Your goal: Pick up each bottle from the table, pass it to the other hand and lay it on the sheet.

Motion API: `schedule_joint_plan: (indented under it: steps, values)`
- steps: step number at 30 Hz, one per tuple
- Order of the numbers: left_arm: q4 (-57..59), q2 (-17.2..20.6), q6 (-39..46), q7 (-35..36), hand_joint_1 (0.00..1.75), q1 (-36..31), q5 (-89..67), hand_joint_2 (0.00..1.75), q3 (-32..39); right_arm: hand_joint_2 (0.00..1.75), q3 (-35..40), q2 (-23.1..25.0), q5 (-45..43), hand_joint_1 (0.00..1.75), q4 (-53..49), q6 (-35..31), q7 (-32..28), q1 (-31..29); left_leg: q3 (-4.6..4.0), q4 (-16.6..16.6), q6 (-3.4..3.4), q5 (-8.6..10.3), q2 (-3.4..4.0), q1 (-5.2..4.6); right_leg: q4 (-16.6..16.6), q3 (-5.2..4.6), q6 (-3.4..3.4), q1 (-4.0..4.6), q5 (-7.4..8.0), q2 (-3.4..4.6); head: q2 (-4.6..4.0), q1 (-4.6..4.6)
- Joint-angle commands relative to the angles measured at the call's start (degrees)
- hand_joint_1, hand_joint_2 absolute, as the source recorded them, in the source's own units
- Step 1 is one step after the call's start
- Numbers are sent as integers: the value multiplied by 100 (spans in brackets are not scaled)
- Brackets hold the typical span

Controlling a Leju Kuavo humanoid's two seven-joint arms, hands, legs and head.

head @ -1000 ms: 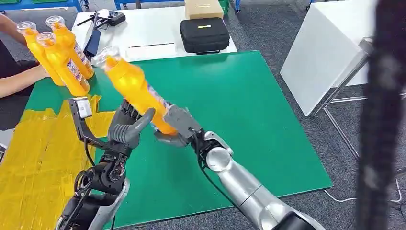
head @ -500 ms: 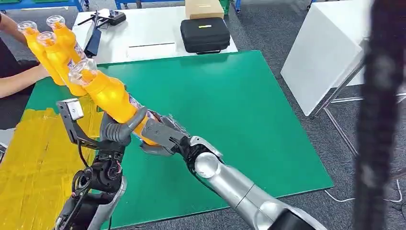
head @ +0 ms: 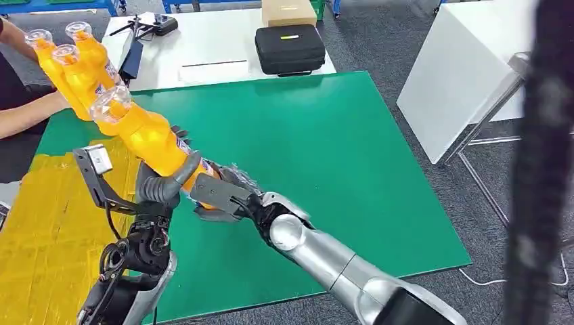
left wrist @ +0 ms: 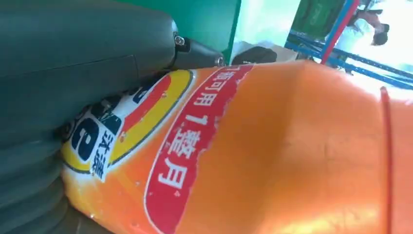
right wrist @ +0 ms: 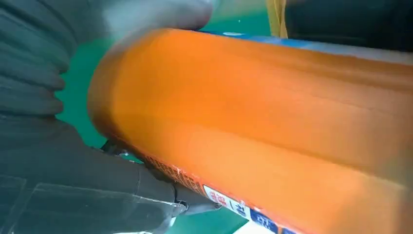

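Now, my right hand [head: 215,196] fingers grasping the orange bottle [head: 152,139] base, my left hand [head: 162,184] fingers wrapping its middle, above the green worktop [head: 325,149], near the yellow sheet [head: 40,223]

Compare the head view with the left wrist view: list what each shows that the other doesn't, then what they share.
Head view alone: the right robot hand gripping the bottle's base, the yellow sheet, three more bottles held by a person's arm, and a black case.

Left wrist view alone: the bottle's red and yellow label with its printed characters.

Both: the orange bottle and the left robot hand around it.
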Motion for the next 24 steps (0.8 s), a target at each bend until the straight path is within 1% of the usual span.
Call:
schedule_joint_plan:
  steps: [1, 4, 6, 9, 10, 11, 12, 14, 15, 16, 17, 18, 19, 21, 22, 23, 24]
  values:
    - [430, -79, -39, 14, 175, -599, 64, 175, -242, 175, 929, 103, -9, 175, 373, 222, -90, 65, 19, 2, -16, -11, -7, 5, 2, 23, -2, 5, -14, -18, 0, -2]
    - [417, -69, -45, -28, 175, -593, 40, 175, -235, 175, 877, 73, 19, 175, 409, 79, -112, 53, 18, 2, -16, -10, -11, 6, 2, 23, -3, 6, -15, -22, 0, 0]
    - [343, 15, 93, -290, 175, -563, -223, 175, -189, 175, 855, 22, 148, 175, 387, -112, -122, 46, 24, 5, -20, -15, -12, 4, 8, 27, -3, 4, -21, -25, 0, 0]
    - [314, 63, 83, -275, 175, -552, -202, 175, -143, 175, 829, -19, 141, 175, 391, -102, -119, 28, 12, 1, -12, -6, -7, 5, 0, 14, -2, 5, -9, -15, 0, 0]
    - [244, 95, 139, -348, 175, -525, -319, 175, -117, 175, 800, -34, 164, 110, 362, -155, -126, 53, 38, 10, -29, -25, -10, 3, 17, 38, -4, 4, -33, -29, 0, 0]
    - [161, 159, 258, -500, 175, -494, -547, 175, -70, 0, 773, -65, 243, 0, 379, -231, -45, 57, 18, 1, -15, -9, -8, 5, 2, 20, -3, 5, -13, -18, 0, 2]
    - [20, 271, 360, -625, 175, -442, -785, 175, 61, 0, 675, -137, 281, 0, 372, -302, -28, 91, 32, 6, -24, -19, -10, 4, 10, 33, -4, 5, -26, -26, 0, 0]
    - [-188, 544, 532, -832, 175, -412, -1464, 175, 327, 0, 470, -323, 554, 0, 361, -593, -144, 161, 21, 1, -17, -10, -4, 6, 1, 21, -3, 6, -13, -15, 0, 0]
    - [-240, 540, 357, -727, 175, -369, -1539, 175, 538, 0, 354, -363, 625, 0, 360, -537, -215, 197, 44, 10, -32, -28, -3, 3, 19, 41, -6, 4, -35, -24, 0, 2]
    - [-259, 513, 248, -678, 175, -343, -1587, 175, 655, 0, 286, -375, 668, 0, 355, -494, -250, 221, 20, 0, -17, -10, 5, 5, 0, 19, -3, 6, -10, -8, 0, 0]
    - [-259, 513, 248, -678, 175, -343, -1587, 175, 655, 0, 286, -375, 668, 0, 355, -494, -250, 221, 33, 5, -26, -20, 6, 5, 10, 31, -4, 5, -23, -15, 0, 2]
    - [-259, 513, 248, -678, 175, -343, -1587, 175, 655, 0, 286, -375, 668, 0, 355, -494, -250, 221, 12, -1, -13, -5, -7, 2, 3, 12, -2, 2, -10, -19, 0, 0]
    - [-254, 488, 244, -678, 175, -339, -1591, 175, 638, 0, 289, -355, 671, 0, 348, -492, -250, 225, 23, 3, -19, -12, -8, 2, 8, 21, -3, 2, -19, -23, 0, -2]
    - [-235, 454, 240, -683, 175, -340, -1613, 175, 607, 0, 294, -333, 684, 0, 340, -486, -248, 229, 9, 1, -11, -5, 2, 4, 3, 6, -2, 4, -7, -8, 0, -2]
    - [-193, 483, 422, -835, 175, -365, -1970, 175, 600, 0, 251, -336, 734, 0, 323, -548, -218, 253, 34, 12, -27, -24, 4, 1, 22, 28, -4, 2, -29, -17, 0, 2]
    - [-141, 634, 886, -1015, 175, -409, -2780, 175, 669, 0, 128, -422, 884, 0, 274, -793, -214, 310, 11, 4, -15, -9, 0, 2, 9, 9, -2, 2, -12, -11, 0, 2]
    - [-39, 898, 1199, -949, 175, -436, -3612, 175, 864, 0, -106, -558, 914, 0, 171, -880, -278, 410, 21, 8, -20, -15, -5, 1, 15, 19, -2, 1, -21, -20, 0, 0]
